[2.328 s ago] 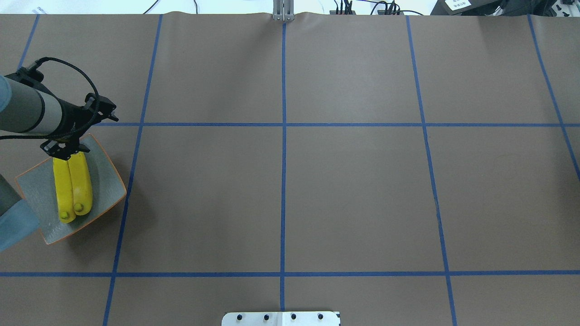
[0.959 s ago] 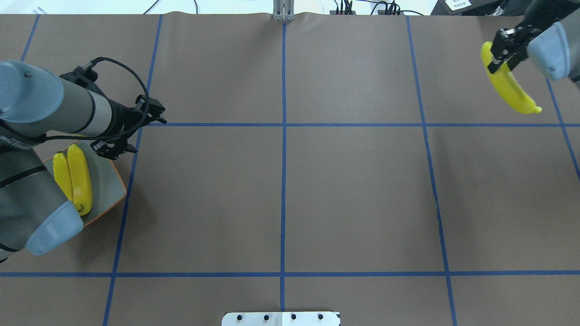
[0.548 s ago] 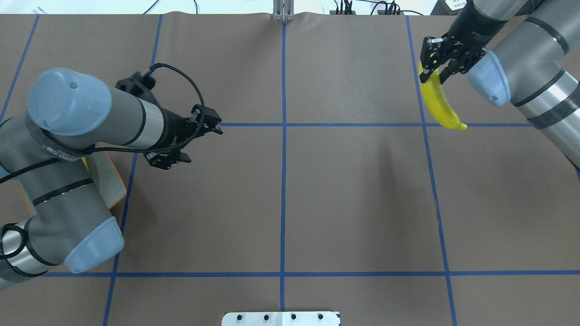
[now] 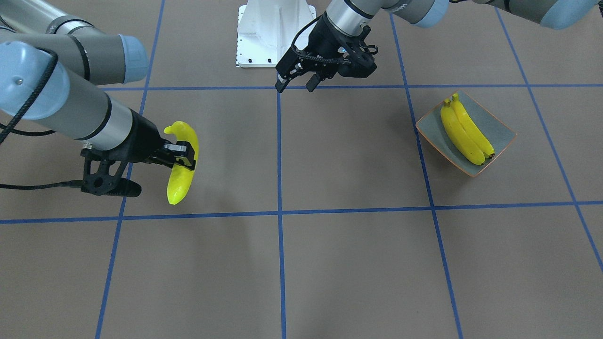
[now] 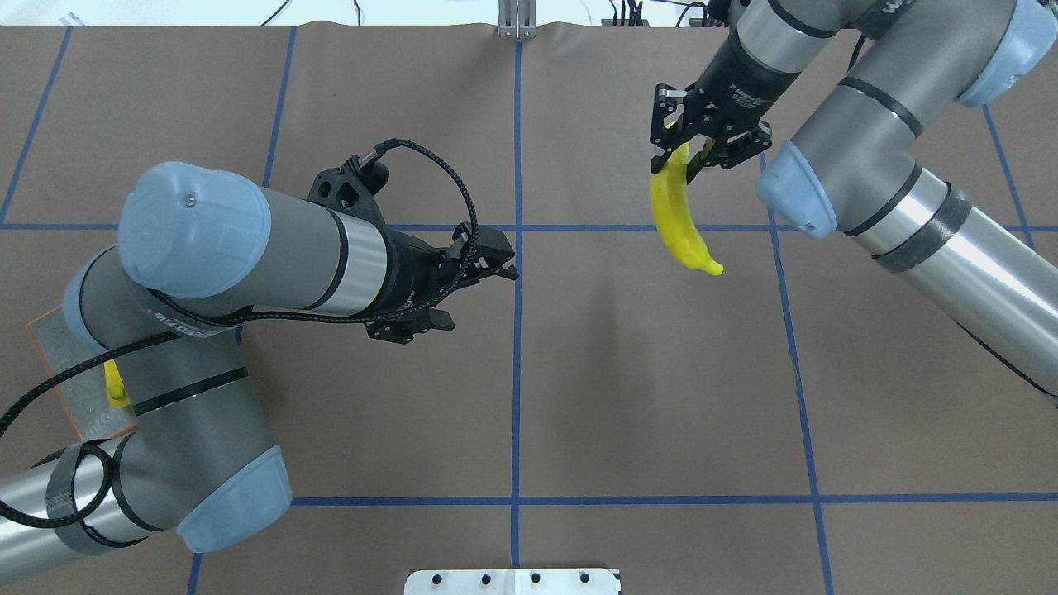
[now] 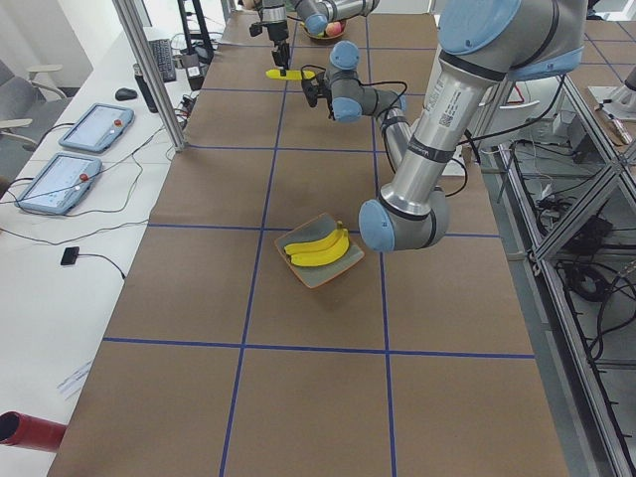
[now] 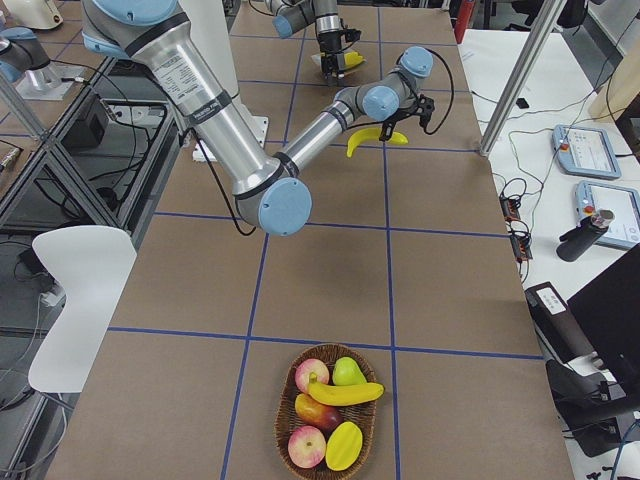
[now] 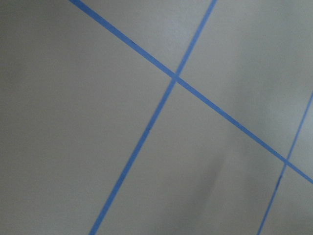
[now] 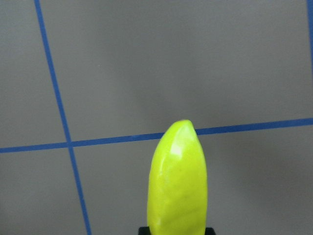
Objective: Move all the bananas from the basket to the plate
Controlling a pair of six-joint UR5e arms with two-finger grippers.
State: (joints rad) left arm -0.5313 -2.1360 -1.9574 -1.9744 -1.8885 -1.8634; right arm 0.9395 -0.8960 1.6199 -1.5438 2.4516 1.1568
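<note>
Now we record the right gripper (image 5: pixel 688 149) clamped on a bright yellow curved banana (image 5: pixel 679 219), right of table centre. The left gripper (image 5: pixel 473 293) hangs spread wide, empty, near centre. Two yellow bananas (image 4: pixel 464 129) lie together on the squarish grey-green speckled plate (image 4: pixel 501 129), at the table's left end. A fourth banana (image 7: pixel 345 393) lies in the round wicker basket (image 7: pixel 281 420), right end.
</note>
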